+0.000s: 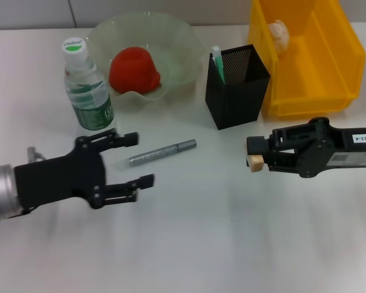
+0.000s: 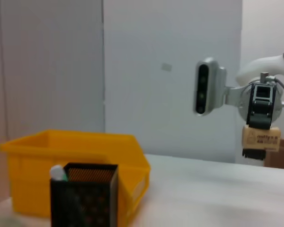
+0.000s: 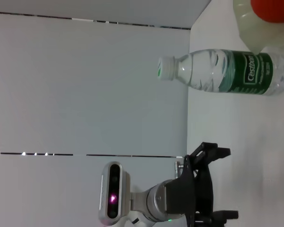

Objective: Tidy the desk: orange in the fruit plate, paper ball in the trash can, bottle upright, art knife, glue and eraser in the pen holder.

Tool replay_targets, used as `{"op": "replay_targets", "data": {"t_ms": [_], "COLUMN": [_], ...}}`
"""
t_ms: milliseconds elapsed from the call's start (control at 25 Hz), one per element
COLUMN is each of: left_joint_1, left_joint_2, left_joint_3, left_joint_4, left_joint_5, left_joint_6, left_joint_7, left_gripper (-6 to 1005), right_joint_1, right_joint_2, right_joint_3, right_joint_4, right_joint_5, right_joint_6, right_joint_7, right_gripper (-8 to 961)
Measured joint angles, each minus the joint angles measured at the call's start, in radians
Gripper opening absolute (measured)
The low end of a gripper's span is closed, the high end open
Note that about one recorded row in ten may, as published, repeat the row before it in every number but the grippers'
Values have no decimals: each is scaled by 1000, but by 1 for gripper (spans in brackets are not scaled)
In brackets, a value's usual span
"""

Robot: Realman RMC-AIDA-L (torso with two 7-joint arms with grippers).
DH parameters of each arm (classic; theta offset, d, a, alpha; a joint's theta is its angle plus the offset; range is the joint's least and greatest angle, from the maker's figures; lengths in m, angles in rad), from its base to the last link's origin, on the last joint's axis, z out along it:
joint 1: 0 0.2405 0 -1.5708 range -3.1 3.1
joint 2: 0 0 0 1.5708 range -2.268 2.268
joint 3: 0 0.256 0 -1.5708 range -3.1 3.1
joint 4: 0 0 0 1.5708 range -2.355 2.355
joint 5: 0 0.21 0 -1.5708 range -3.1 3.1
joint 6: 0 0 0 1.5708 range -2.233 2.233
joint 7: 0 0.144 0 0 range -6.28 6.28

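My right fingers (image 1: 254, 160), at the right of the frame just below the pen holder (image 1: 236, 85), were closed on the small tan eraser (image 1: 255, 163), which I held clear of the white worktop (image 1: 232, 244); from my left wrist the same eraser (image 2: 261, 138) showed clamped at the tip of that hand. My left fingers (image 1: 133, 163), at the lower left of the frame, were spread wide and held nothing, hovering just left of the grey art knife (image 1: 163, 152) that lay flat on the worktop near the frame's centre. The bottle (image 1: 85, 85) stood upright at the upper left, beside the pale green fruit plate (image 1: 186, 52), and the orange (image 1: 134, 71) sat in that plate. A green-and-white glue stick (image 1: 217, 63) stood in the black mesh pen holder. At the upper right, the paper ball (image 1: 279, 35) lay inside the yellow trash can (image 1: 329, 67).
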Motion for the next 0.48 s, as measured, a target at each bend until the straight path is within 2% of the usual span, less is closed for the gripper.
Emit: {"op": "replay_targets", "data": {"t_ms": [240,480], "left_joint_1": [37,39], "left_joint_2": [18,21], "left_joint_3": [-2,-2], "left_joint_4": [8,13], "left_joint_5": [1,1], "left_joint_6": [-12,-20], "left_joint_7": [1,2], "left_gripper": [818,819], "right_joint_1": [-5,-6], "right_joint_2": [-1,-1], "right_joint_3": [0,-1], "right_joint_4": [-8,-9], "right_joint_5": [0,1], "right_joint_6": [24,28], "right_joint_7": [-1,-2], "right_gripper": [324,331]}}
